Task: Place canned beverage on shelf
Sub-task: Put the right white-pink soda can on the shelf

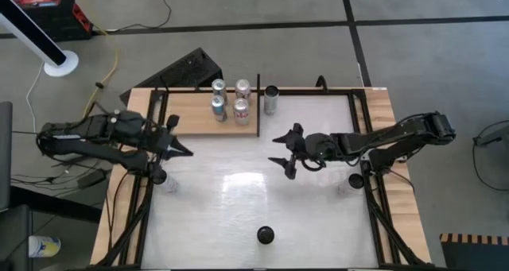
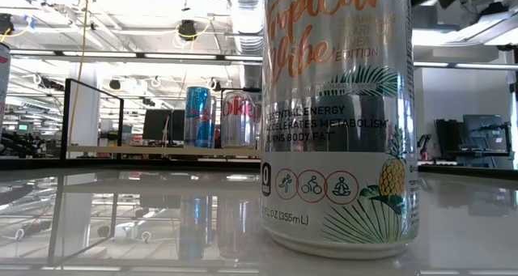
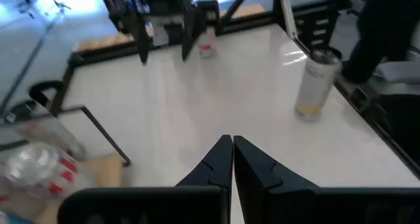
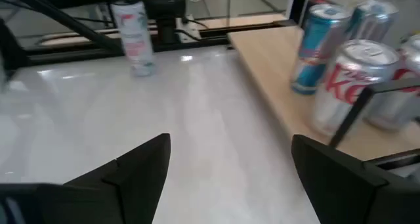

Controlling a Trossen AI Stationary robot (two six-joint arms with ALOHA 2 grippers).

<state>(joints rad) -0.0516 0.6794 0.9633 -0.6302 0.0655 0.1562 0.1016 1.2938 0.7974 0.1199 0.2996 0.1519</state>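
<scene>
Right gripper: over mid-table, dark fingers spread wide apart, nothing between them, pointing toward the left arm's side.

Glossy white tabletop below it is bare.

Nearest loose item: slim silver drink can, upright, long axis vertical. It stands toward the table's far edge from the claw, just beside the right end of the light-brown wood-grain shelf but off the board.

Shelf carries four upright cans bunched at its right end; its left part is free.

Second loose item: tall pale can with pineapple print, upright at the near edge, farther off.

Left gripper: fingers pressed together, waiting by the shelf's near left corner.

Judgement: right arm is nearer to the silver can, and a level sideways approach suits it.
</scene>
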